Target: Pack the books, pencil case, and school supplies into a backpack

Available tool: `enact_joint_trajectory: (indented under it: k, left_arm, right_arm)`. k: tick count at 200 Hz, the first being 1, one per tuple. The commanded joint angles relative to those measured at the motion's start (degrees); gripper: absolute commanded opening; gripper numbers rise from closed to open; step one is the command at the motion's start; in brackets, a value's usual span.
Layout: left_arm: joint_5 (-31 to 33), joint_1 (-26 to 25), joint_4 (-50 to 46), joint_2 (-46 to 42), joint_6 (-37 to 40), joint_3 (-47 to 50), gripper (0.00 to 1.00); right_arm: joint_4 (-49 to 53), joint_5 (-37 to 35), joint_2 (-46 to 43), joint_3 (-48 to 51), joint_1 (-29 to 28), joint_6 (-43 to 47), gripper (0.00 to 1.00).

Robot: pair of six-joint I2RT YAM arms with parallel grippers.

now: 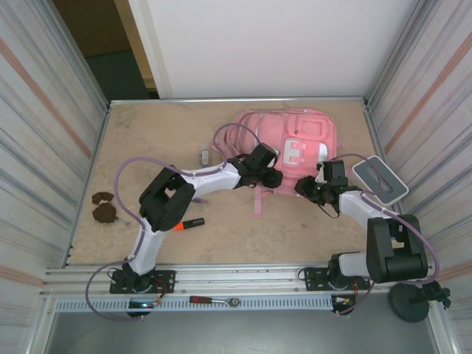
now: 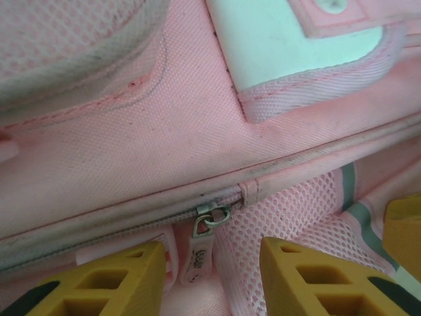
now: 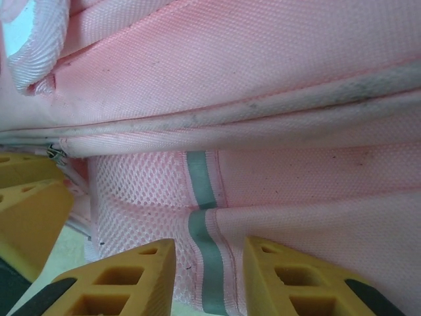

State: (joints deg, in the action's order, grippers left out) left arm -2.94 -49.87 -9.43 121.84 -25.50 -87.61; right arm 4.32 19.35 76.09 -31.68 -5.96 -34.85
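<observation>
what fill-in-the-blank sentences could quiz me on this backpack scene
The backpack is ___ in colour.
The left tool points at a metal ___ on the backpack's seam.
The orange-and-black marker lies on the ___, not in the backpack.
The stripe near the right tool is sewn on pink ___ fabric.
Missing words: pink; zipper pull; table; mesh.
</observation>
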Motion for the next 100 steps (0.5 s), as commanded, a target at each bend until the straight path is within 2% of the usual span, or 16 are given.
enact_joint_trajectory:
  k: [1,26,63,100]
  left_arm:
    - [-0.37,0.40,-0.78,2.54,0.92,-1.98,0.43]
    - [-0.47,0.13,-1.21,4.04,2.67,-3.82,0.41]
    - [5.95,-0.85,-5.64,6.69,5.64,-7.40,0.41]
    - [6.55,-1.24,-4.98,7.79,5.67,-6.96,0.34]
  right_arm:
    - [1.71,0.16,1.45,0.48,0.28,1.53,0.29]
    - [1.95,0.24,1.70,0.45,0.33,1.67,0.28]
    - [2.18,0.58,1.90,0.50,0.28,1.94,0.27]
    - [2.14,0.46,1.89,0.87,0.28,2.16,0.27]
